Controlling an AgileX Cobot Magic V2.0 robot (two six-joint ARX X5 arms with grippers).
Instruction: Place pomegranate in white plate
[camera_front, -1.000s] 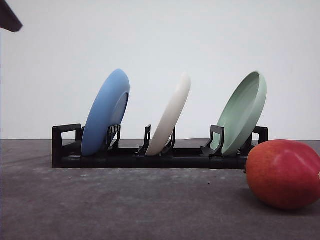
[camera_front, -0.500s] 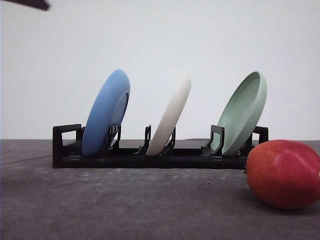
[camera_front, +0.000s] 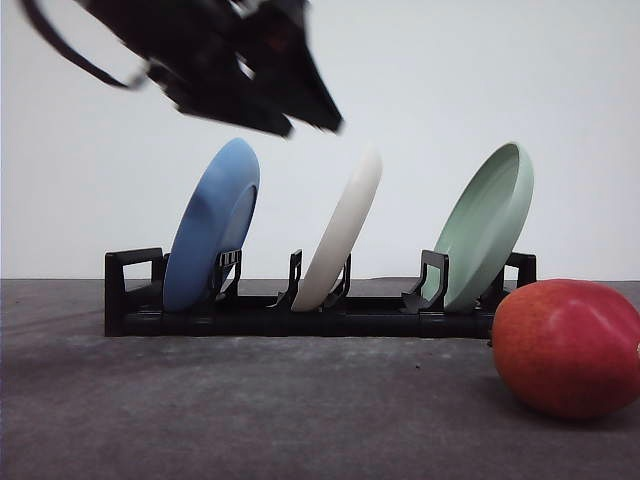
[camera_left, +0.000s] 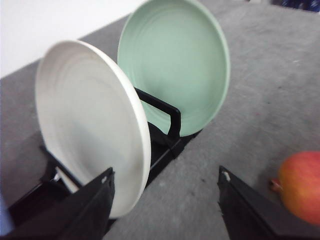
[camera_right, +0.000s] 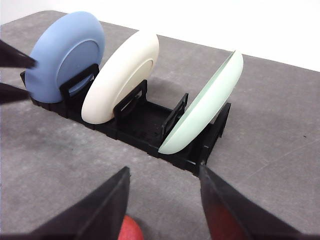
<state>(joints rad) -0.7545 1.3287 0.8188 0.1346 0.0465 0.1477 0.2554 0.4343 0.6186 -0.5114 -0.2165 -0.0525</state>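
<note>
Front camera sits low, level with the tabletop (camera_front: 250, 410), facing the rack (camera_front: 320, 310); both wrist cameras look down on that rack (camera_right: 145, 125).

Matte white plate (camera_front: 343, 230) — smooth pomegranate (camera_front: 566, 346)

Soft, even, bright light fills all three views, with a pale background and no harsh glare. In the front view, the left arm (camera_front: 215, 60) at eleven o'clock is dark and smeared by motion blur, while the black rack (camera_front: 300, 305) stays sharp. The pomegranate (camera_front: 568, 347) at four o'clock casts a faint, diffuse shadow on the grey table (camera_front: 250, 410). The left wrist view is slightly soft throughout; its fingers (camera_left: 75, 212) are blurred black shapes.
</note>
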